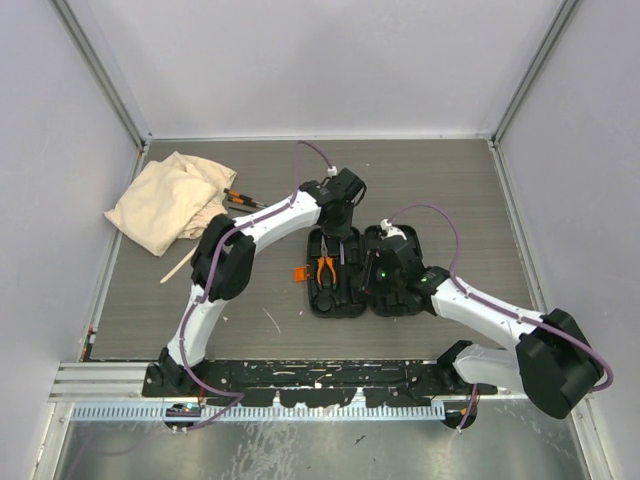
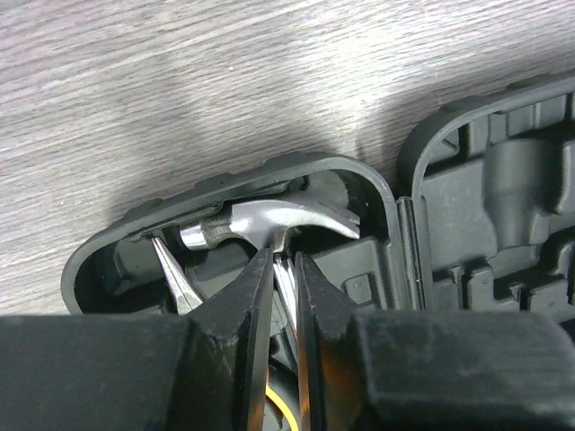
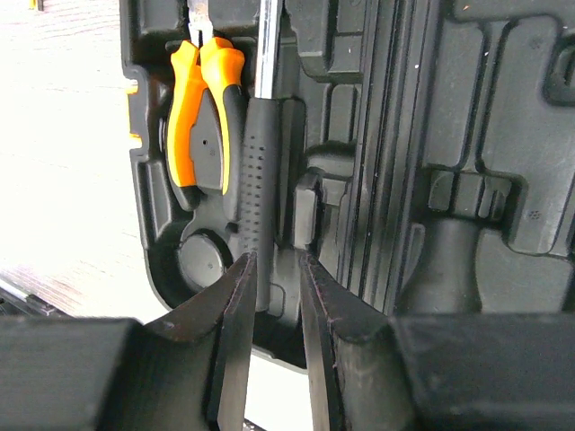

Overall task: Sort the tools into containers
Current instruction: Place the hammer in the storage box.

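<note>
In the L half of the case (image 1: 352, 303), open flat on the desk (image 2: 180, 90), lies the hammer (image 2: 269, 223), w/ both grippers just above it. L gripper (image 2: 281, 260) is narrow, fingers (image 2: 256, 305) part open over the steel shaft right below the head; the head sits just ahead of the tips, claw pointing to the gripper's right, close to the case's far rim. Pliers (image 3: 202, 117) lie just left of that gripper, steel nose alongside its L finger. R gripper (image 3: 274, 260) is at the other end, also narrow, w/ the butt of the black handle below its tips. It isn't holding the handle. From this gripper the handle runs straight ahead, the pliers' orange grips just left of it. The case's other half is to its right. Well off to L gripper's side, by the desk edge, sits a cloth (image 1: 170, 200) w/ screwdrivers (image 1: 242, 200) touching its edge.
</note>
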Action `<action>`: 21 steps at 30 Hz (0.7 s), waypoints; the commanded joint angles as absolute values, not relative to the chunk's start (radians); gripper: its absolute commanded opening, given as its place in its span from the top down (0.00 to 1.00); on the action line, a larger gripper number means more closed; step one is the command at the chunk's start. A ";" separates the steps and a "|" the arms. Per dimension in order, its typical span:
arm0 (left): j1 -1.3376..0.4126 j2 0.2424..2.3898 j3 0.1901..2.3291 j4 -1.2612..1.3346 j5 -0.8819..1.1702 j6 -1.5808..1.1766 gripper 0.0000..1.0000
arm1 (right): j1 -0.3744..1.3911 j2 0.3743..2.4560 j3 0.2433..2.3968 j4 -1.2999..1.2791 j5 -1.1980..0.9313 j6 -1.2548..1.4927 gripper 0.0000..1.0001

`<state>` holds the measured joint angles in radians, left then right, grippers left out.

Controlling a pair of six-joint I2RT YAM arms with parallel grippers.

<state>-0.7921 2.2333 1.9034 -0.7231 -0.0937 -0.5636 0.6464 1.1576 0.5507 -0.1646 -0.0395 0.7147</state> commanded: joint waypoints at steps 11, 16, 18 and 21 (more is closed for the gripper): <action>-0.799 2.264 1.921 -0.735 -0.118 -0.571 0.90 | 0.652 1.171 0.558 -0.111 -0.053 0.732 0.68; -0.801 2.268 1.918 -0.733 -0.117 -0.574 0.91 | 0.651 1.166 0.573 -0.117 -0.046 0.733 0.68; -0.800 2.271 1.917 -0.734 -0.117 -0.574 0.92 | 0.652 1.151 0.588 -0.129 -0.026 0.735 0.68; -0.801 2.271 1.917 -0.737 -0.117 -0.574 0.92 | 0.651 1.130 0.611 -0.133 -0.004 0.736 0.68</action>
<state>-0.7929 2.2501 1.9034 -0.7273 -0.1051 -0.5663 0.6464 1.1709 0.5518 -0.1562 -0.0429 0.7193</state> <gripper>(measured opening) 0.085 0.319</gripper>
